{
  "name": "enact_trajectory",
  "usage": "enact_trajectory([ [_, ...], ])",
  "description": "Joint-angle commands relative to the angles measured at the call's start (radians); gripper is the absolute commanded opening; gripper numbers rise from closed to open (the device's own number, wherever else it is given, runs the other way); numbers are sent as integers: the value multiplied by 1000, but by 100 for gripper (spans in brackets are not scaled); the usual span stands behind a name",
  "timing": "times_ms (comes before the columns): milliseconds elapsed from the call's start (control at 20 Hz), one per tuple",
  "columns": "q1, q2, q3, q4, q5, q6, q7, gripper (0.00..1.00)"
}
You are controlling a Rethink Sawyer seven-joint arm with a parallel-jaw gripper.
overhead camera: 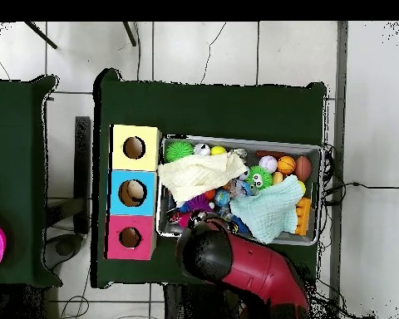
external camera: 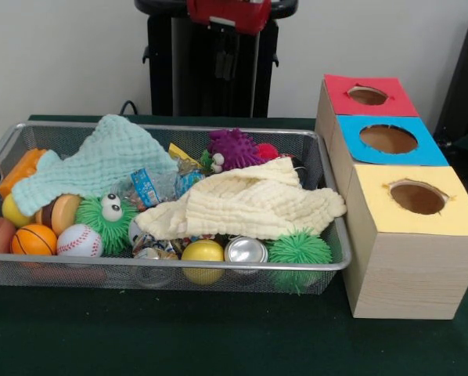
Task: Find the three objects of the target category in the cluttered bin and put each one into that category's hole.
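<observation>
I had the arm (overhead camera: 253, 270) drawn back over the robot's edge of the desk, its head hanging just above the bin's rim, and I could not tell from either view whether the pincer was released or clenched; the front view showed its fingers below the red body at the top.

The bin (external camera: 163, 266) sat on the green desk (external camera: 179, 337) with its long side toward the front camera, and the three wooden boxes stood in a row touching its short end, so that anything lifted had only a brief carry. Their tops ran red (external camera: 371, 95), blue (external camera: 390, 139) and yellow (external camera: 418, 200), red nearest the robot.

Two cloths, a mint one (external camera: 101, 160) and a cream one (external camera: 253, 205), lay draped over the heap, and I judged they were there to hide things and force a search. Along the bin's camera-side edge I could see a basketball (external camera: 34, 239), a baseball (external camera: 79, 241), a yellow ball (external camera: 203, 252), a can (external camera: 246, 251) and a green spiky ball (external camera: 299, 249). A purple spiky toy (external camera: 235, 147) lay by the far rim. Nothing appeared sorted yet.
</observation>
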Motion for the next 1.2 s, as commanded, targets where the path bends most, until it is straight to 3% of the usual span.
enact_trajectory([
  [50, -100, 1, 116, 50, -76, -15, -37, 0],
  [600, -295, 12, 216, 17, -174, 7, -114, 0],
  [800, -343, -22, 233, 4, -209, 42, -132, 0],
  [1200, -367, 39, 262, -21, -278, -13, -63, 0],
])
